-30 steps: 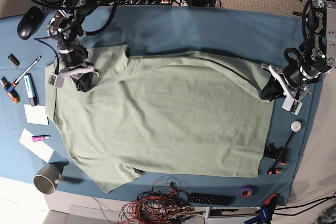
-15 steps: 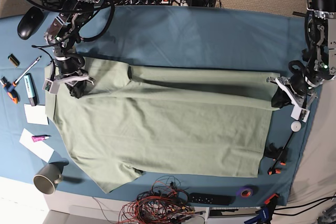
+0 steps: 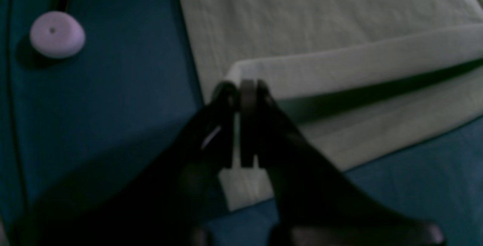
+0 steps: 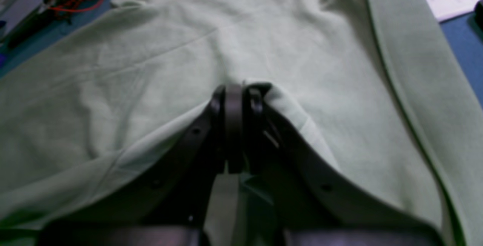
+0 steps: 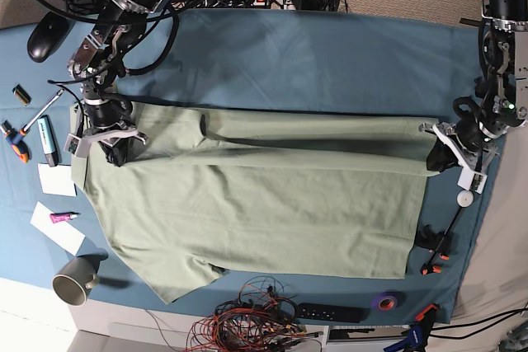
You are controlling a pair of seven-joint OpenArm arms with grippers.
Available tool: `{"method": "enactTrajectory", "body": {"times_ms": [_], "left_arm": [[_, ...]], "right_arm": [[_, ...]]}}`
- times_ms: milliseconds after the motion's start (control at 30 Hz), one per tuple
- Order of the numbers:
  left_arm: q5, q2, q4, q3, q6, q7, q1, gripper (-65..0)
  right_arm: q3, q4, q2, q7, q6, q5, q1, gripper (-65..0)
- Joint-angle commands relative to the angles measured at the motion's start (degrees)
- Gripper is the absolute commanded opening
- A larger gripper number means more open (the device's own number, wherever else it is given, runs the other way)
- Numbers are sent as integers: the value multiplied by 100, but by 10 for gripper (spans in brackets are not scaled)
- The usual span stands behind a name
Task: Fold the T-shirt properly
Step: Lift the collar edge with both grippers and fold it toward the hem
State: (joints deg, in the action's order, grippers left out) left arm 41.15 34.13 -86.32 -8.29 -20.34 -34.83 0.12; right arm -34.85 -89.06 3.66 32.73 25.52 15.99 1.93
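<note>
I've got the T-shirt (image 5: 247, 195) spread flat over the blue table cloth (image 5: 330, 55), soft matte knit with faint creases and its top edge doubled over into a long thick band. My left gripper (image 5: 436, 157) is pinched on the hem corner of that fold, and the right gripper (image 5: 114, 147) is clamped on a bunched-up lump of fabric at the shoulder end. Both wrist views are dim and blurry, and the black fingers (image 3: 241, 121) hide the actual pinch point. Just beside the left one sits a small round white knob (image 3: 56, 34). There's a grey mug (image 5: 76, 279) by the near sleeve, and tangled red wires (image 5: 247, 319) along the near edge.
</note>
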Motion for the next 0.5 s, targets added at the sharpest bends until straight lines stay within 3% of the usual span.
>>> {"method": "enactTrajectory", "body": {"times_ms": [0,33,100,167,200,233,467], "left_arm": [[35,109,-76,-44,-24,122,-107,-650],[35,111,-76,-44,-50,122,-105,-635],[35,111,-76,-44,-66,122,-105,-437],[35,114,-76,-44,-52,118,-105,-293],[35,116,-76,-44,-13,72,-105,-266],[35,131,-79,-44,35,-4,-105,-263],[-46,660,-96,-61,127,-157,-92,-264]], "right_arm": [[-7,-92,-66,-186,35,17,92,-650],[-7,-87,-63,-186,37,-70,92,-650],[-7,-83,-66,-195,59,-109,92,-624],[-7,-83,-66,-170,61,-105,90,-419],[-9,-83,-66,-151,57,-105,90,-337],[-9,-83,-66,-120,52,-101,85,-297],[-282,-487,-31,542,52,852,-319,-296]]}}
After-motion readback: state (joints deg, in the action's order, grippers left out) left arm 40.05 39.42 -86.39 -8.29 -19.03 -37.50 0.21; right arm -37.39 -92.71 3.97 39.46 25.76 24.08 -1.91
